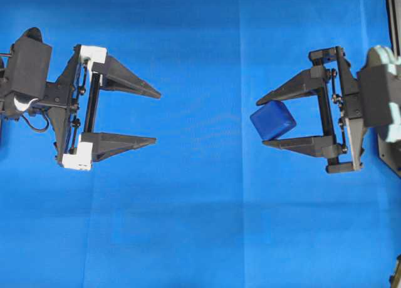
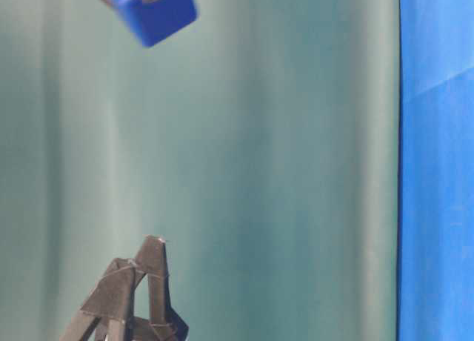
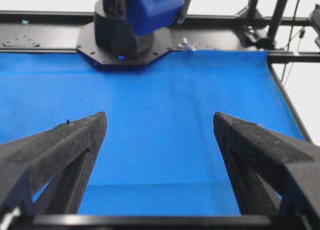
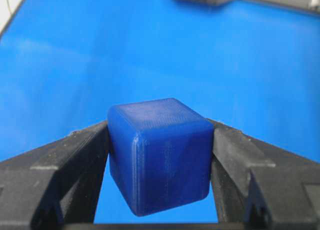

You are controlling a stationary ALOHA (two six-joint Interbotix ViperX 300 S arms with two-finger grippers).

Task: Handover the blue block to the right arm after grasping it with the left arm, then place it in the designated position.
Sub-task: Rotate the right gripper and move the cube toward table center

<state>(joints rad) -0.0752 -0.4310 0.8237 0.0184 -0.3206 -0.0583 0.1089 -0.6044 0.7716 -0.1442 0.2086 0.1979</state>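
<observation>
— What do you have on the block?

— I see the blue block (image 1: 273, 120) as a small dark-blue cube with rounded edges and a faint layered texture on its faces, darker than the bright blue cloth (image 1: 200, 225) over the surface. In the overhead view it sits at about 3 o'clock, pinched between the two pointed black fingers of the right end effector (image 1: 263, 122), near their tips. From the right wrist camera I see one finger pressed against each side face, the cube turned so a corner edge faces the lens.

— And the other arm?

— The left end effector (image 1: 156, 117), the one with white brackets, is at 9 o'clock in the overhead view, well apart from the block, its fingers spread wide with nothing between them. From its wrist camera the block shows at 12 o'clock, up above the cloth.

— Is it off the surface?

— The table-level view shows it at the frame's top edge with a pale green backdrop (image 2: 259, 170) behind it.

— Any markings?

— I can read no writing or labels on the block or either end effector.
</observation>
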